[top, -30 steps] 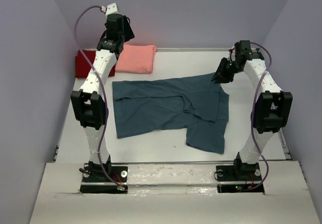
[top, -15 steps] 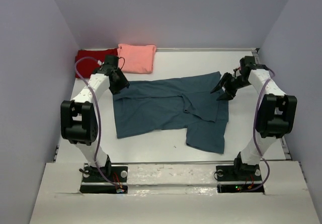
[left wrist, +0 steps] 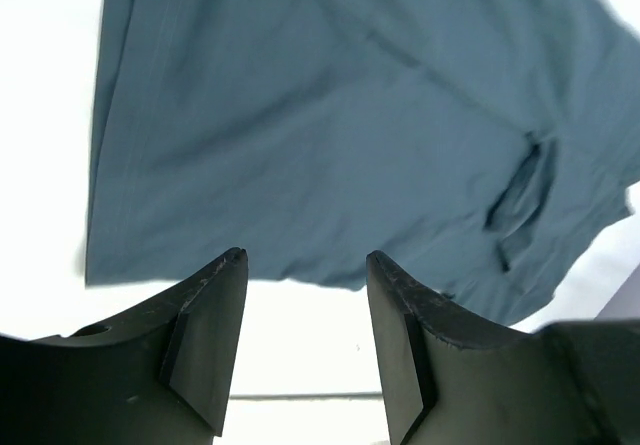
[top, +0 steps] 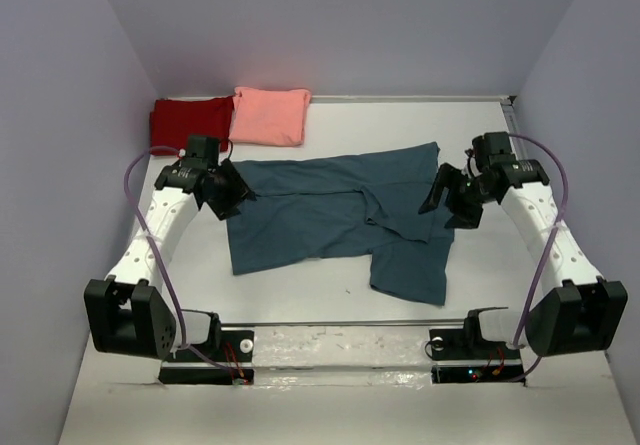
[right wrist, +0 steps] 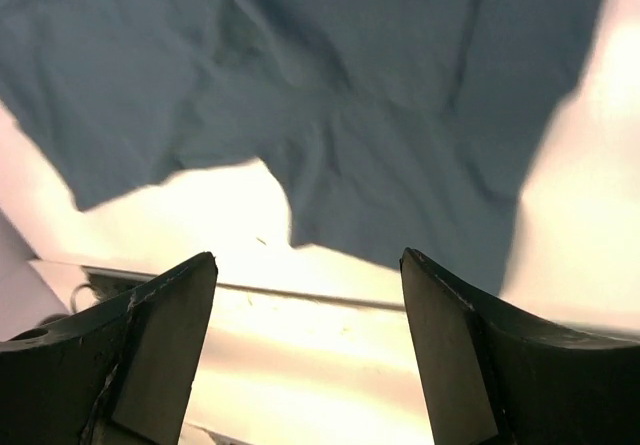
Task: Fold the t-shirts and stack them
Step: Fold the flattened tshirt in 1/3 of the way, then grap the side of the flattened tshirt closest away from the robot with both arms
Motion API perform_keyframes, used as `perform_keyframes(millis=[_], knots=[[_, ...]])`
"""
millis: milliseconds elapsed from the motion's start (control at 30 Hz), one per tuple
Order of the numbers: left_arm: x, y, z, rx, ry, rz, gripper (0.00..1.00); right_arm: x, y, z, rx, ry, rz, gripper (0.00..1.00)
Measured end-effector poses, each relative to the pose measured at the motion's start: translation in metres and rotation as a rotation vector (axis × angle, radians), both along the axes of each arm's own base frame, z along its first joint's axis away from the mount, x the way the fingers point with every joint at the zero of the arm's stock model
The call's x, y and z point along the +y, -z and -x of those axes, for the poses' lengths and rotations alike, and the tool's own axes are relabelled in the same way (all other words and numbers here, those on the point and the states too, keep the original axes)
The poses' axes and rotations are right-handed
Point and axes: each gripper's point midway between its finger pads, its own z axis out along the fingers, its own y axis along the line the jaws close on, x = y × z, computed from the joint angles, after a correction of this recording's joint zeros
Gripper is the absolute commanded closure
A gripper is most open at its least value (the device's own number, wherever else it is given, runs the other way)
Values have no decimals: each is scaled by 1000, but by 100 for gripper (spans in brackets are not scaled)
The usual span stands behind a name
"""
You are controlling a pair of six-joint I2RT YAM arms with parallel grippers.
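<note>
White counter (top: 390, 125): smooth, flat.
Teal-blue t-shirt (top: 320, 215): largest, centre of frame, spread flat, fold lying over right part. Soft, light, limp cotton; likely sags and drags, so pinch edges or corners, 1 per gripper.
Salmon-pink t-shirt (top: 270, 115), dark red t-shirt (top: 185, 120): folded rectangles, upper left, side by side.
Left gripper (left wrist: 305, 256): partly open, empty, at teal shirt's left edge.
Right gripper (right wrist: 308, 255): wide open, empty, at right edge.
</note>
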Motion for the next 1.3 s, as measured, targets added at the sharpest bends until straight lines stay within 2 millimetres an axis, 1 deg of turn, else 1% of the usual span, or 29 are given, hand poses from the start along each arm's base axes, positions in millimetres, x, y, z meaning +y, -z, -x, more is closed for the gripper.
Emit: perform_keyframes(millis=[33, 67, 100, 133, 167, 233, 300, 333, 433, 500, 600, 733, 867, 967, 1100, 1200, 1300], knots=[[-1, 7, 8, 34, 4, -1, 40, -2, 7, 11, 22, 4, 13, 20], [-1, 14, 14, 64, 8, -5, 40, -4, 14, 24, 51, 13, 25, 20], [-1, 19, 20, 87, 12, -8, 40, -6, 27, 40, 84, 26, 34, 20], [-1, 27, 30, 120, 16, -12, 40, -8, 33, 51, 105, 32, 38, 20], [-1, 33, 37, 142, 20, -16, 40, -9, 41, 67, 140, 44, 40, 19], [0, 46, 57, 196, 29, -22, 40, -12, 49, 93, 177, 65, 46, 19], [-2, 52, 70, 227, 43, -29, 40, -14, 48, 104, 170, 76, 48, 19], [-3, 54, 74, 233, 49, -30, 40, -15, 48, 108, 155, 84, 48, 19], [-15, 62, 90, 262, 105, -43, 40, -16, 51, 121, 140, 98, 47, 19], [-25, 66, 99, 277, 145, -51, 40, -17, 58, 129, 152, 108, 49, 20], [-32, 68, 106, 287, 178, -57, 40, -19, 63, 135, 181, 116, 59, 23], [-35, 72, 106, 290, 188, -70, 40, -21, 68, 134, 207, 126, 87, 25], [-36, 82, 105, 306, 201, -99, 40, -22, 69, 135, 206, 118, 116, 25], [-33, 96, 110, 336, 213, -127, 40, -23, 63, 130, 178, 113, 139, 25], [-29, 116, 120, 383, 224, -146, 40, -26, 44, 112, 107, 118, 176, 24], [-27, 127, 128, 401, 229, -151, 40, -28, 44, 111, 103, 118, 207, 24], [-27, 132, 131, 406, 233, -150, 40, -28, 44, 112, 102, 114, 220, 24]])
